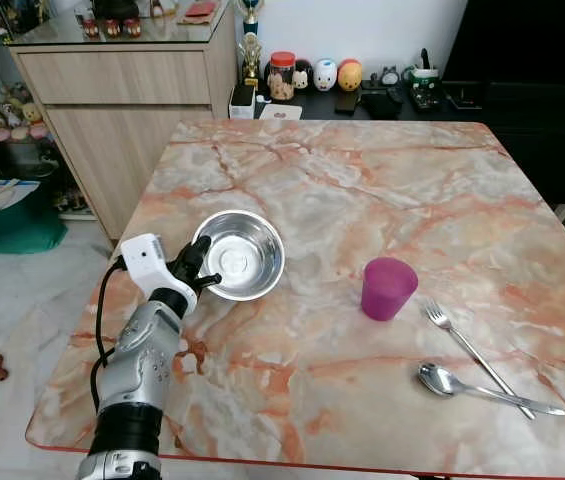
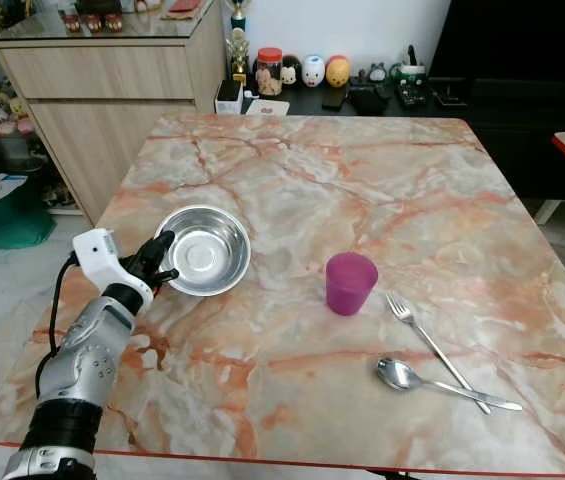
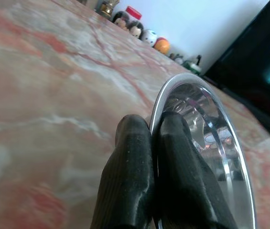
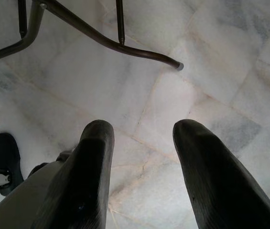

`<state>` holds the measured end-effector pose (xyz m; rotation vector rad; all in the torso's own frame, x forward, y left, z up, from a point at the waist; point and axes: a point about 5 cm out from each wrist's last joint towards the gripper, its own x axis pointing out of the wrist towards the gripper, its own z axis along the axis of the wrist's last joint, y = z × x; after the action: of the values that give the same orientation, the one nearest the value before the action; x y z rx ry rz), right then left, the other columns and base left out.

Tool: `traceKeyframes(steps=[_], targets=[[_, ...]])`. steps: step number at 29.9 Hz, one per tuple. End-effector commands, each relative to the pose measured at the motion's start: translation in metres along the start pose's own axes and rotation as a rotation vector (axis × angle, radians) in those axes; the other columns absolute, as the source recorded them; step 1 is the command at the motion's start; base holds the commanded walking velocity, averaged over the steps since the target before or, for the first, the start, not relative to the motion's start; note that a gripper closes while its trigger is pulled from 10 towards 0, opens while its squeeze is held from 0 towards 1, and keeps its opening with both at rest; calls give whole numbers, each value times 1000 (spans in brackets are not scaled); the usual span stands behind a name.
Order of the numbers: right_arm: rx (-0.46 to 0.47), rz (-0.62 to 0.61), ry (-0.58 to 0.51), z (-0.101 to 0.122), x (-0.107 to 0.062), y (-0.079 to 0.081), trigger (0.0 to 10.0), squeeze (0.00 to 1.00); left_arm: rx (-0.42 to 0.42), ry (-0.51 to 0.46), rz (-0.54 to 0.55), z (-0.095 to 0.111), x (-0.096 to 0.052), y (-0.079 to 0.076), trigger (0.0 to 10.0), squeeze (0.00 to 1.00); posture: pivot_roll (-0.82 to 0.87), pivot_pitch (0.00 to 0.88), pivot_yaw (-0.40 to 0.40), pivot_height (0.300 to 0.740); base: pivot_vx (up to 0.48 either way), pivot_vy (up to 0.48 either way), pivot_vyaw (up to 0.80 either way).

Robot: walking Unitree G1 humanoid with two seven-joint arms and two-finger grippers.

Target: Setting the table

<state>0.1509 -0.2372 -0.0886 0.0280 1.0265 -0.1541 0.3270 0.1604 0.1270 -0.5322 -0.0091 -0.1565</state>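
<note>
Here the robot's left gripper (image 1: 205, 272) pinches the near-left rim of a steel bowl (image 1: 242, 254), one black finger inside the rim & one outside, pressed tight on the thin metal, as the left wrist view shows close up. The bowl is held tilted just above the marble table (image 1: 362, 190), left of centre. To its right, apart from it, stands a purple cup (image 1: 388, 288). Further right, near the front-right corner, lie a fork (image 1: 472, 354) & spoon (image 1: 482, 388), their handles crossing. The right gripper (image 4: 142, 171) hangs idle over the floor w/ fingers spread.

Judgement: the step in hand is placing the bowl at the seat, prob. near the cup & cutlery. To do it well, the arm should keep the rim grip firm, since a thin slick rim can slip or let the bowl swing. It should move slow & low over the table, bring the bowl level, and steer clear of the cup, which looks light and would tip easily. The bowl should rest flat before the fingers let go, w/ room left beside the fork.
</note>
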Motion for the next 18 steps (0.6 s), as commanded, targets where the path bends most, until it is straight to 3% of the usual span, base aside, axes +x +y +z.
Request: traceKeyframes(steps=[1,8,18], targets=[[-13,-2,1,0,0,-2,10000,0,-35,-24,-20,5,-2,-3,10000,0,96,0,-36,727,0,0,0],[-13,-8,4,-1,-1,-4,10000,0,-81,-62,-29,14,-11,-8,10000,0,97,0,-40,727,0,0,0],[6,-15,-3,0,-1,-5,10000,0,-51,-101,-21,27,-15,-7,10000,0,102,0,-49,727,0,0,0]])
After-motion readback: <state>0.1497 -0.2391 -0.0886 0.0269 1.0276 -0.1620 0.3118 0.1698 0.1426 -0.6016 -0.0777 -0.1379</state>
